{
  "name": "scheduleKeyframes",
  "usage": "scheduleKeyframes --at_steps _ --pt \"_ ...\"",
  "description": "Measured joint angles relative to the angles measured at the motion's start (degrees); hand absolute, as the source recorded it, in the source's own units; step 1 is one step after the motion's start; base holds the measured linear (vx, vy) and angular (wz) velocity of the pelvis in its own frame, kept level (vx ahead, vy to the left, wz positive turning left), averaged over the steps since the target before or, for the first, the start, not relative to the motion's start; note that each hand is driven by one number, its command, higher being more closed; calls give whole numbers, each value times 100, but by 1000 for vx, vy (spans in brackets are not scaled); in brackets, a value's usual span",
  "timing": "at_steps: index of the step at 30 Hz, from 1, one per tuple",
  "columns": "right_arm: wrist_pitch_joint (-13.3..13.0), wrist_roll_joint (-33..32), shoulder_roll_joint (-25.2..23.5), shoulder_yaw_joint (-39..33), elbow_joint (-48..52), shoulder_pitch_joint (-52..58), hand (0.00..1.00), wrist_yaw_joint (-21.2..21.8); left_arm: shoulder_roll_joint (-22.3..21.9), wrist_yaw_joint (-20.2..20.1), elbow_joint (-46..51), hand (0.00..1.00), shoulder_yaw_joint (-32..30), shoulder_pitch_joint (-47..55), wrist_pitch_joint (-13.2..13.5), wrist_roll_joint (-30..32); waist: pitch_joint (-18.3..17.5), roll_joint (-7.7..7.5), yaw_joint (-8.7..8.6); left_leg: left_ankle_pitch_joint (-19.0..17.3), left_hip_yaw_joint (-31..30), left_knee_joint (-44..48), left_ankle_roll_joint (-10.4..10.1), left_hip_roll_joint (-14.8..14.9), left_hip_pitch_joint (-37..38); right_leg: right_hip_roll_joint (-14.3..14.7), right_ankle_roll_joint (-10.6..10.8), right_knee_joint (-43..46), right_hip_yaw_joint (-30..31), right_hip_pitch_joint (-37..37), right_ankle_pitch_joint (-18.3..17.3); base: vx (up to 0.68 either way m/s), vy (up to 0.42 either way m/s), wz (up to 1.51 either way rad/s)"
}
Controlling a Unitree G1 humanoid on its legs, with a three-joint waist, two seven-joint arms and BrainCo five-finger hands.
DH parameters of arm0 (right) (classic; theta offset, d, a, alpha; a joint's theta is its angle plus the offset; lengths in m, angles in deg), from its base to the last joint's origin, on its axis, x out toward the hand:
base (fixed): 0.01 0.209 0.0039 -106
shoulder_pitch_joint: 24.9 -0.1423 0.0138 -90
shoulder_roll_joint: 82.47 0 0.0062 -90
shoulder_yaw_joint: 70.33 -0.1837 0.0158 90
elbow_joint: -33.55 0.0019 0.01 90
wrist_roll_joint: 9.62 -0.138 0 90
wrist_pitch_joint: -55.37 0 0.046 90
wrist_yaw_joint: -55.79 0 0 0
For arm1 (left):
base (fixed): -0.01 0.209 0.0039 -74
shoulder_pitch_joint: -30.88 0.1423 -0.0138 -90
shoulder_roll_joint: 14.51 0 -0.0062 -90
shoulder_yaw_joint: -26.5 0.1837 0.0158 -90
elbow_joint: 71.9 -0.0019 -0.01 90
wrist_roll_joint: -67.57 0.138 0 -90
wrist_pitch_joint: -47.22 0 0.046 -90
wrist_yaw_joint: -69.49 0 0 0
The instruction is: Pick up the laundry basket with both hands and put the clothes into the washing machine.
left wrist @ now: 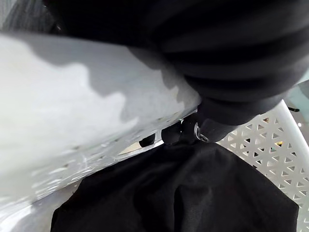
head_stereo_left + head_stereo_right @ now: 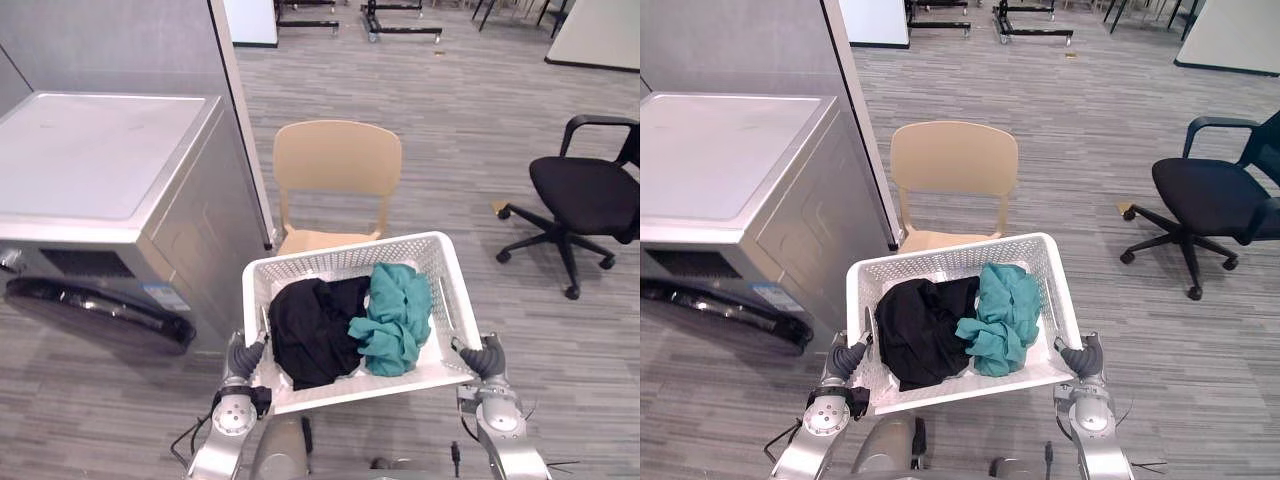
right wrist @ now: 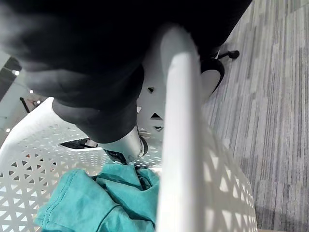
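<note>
I see grey plank-pattern flooring [image 2: 420, 110] running right across the room under even light. On the left stands a tall grey partition wall [image 2: 120, 40]. In the middle, a beige plastic chair [image 2: 337, 160] faces me. To the right, well apart from it, is a black office chair [image 2: 585, 195] on castors. Far back are black wheeled metal frames [image 2: 400, 28] and a white panel [image 2: 600, 35] at the far right.

Clothes [image 2: 310, 335] in basket [image 2: 345, 254]; chair [image 2: 337, 160] behind, washer [image 2: 100, 160] left.
</note>
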Motion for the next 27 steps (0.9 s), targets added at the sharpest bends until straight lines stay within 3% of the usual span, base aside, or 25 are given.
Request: scheduleKeyframes --at_steps 1,2,4,6,9,10,11,13,15,16,17,18,21,27 --pt "-29 -3 -28 -95 -154 -7 100 8 -14 -33 -59 100 32 -19 7 9 10 106 -22 776 38 -1123 195 -20 201 -44 219 273 152 115 -420 513 302 17" --pt "-7 -31 -213 -170 -388 -30 100 7 -3 -52 -128 100 34 -104 -12 13 -34 -94 -88 765 88 -1341 263 -323 398 -297 153 326 366 110 -480 420 252 26" --pt "-10 -33 -239 -194 -452 -32 100 15 12 -53 -128 100 34 -147 -12 22 -60 -185 -158 719 89 -1561 363 -625 587 -419 113 222 475 115 -435 270 160 31" --pt "-13 -26 -244 -192 -496 -129 100 28 12 -53 -125 100 36 -111 -13 22 -62 -176 -149 605 201 -1680 471 -741 831 -529 131 370 554 158 -309 292 153 -9" --pt "-51 -10 -199 -131 -894 -330 100 89 62 -53 -126 100 36 -82 -15 26 -58 -172 -139 503 442 -2276 469 -734 1541 -568 269 1811 871 -322 -18 225 122 -46" --pt "-58 -4 -207 -102 -958 -333 100 95 107 -53 -126 100 40 -53 -16 28 -55 -168 -153 503 509 -2499 469 -710 1834 -576 340 2579 901 -657 283 164 61 -43" --pt "-88 -4 -218 -73 -1038 -330 100 104 188 -53 -127 100 59 -47 -18 31 -55 -171 -183 496 508 -2670 458 -693 2063 -598 221 3190 871 -965 196 161 51 -36" --pt "-105 -5 -221 -35 -1104 -291 100 109 218 -53 -127 100 62 -65 -20 93 -82 -232 -210 501 504 -2873 414 -695 2265 -603 -13 3412 712 -1360 -253 142 -3 -6" --pt "-103 27 -265 -29 -1104 -186 100 74 232 -52 -135 100 89 -140 -61 144 -148 -351 -353 515 420 -2869 364 -727 2246 -445 -52 2435 721 -1519 -398 163 -80 37" --pt "-107 22 -304 -30 -1104 -153 100 72 257 -52 -159 100 100 -176 -65 143 -180 -480 -337 484 353 -2787 312 -827 2207 -442 -130 1783 736 -1528 -38 135 -96 39" --pt "-107 21 -325 -33 -1116 -138 100 72 285 -52 -210 100 104 -225 -67 144 -193 -573 -337 458 304 -2701 275 -910 2171 -456 -60 1514 734 -1550 86 182 -162 27" --pt "-107 14 -273 -54 -1282 -147 100 73 161 -53 -448 100 123 -337 -112 143 -252 -402 -345 395 148 -2665 190 -759 2149 -352 -47 1114 649 -1280 150 173 -153 17" --pt "-100 -2 -292 -36 -1369 -125 100 82 163 -59 -731 100 120 -390 -110 139 -373 -223 -333 494 63 -3025 44 -510 2201 -39 -161 341 510 -1001 507 145 -130 3" --pt "-91 -17 -272 -32 -1542 -219 100 90 159 -76 -1198 100 150 -712 -108 132 -252 -341 -305 672 -23 -3239 -9 -472 2043 74 -232 -154 433 -1002 789 18 -36 3"
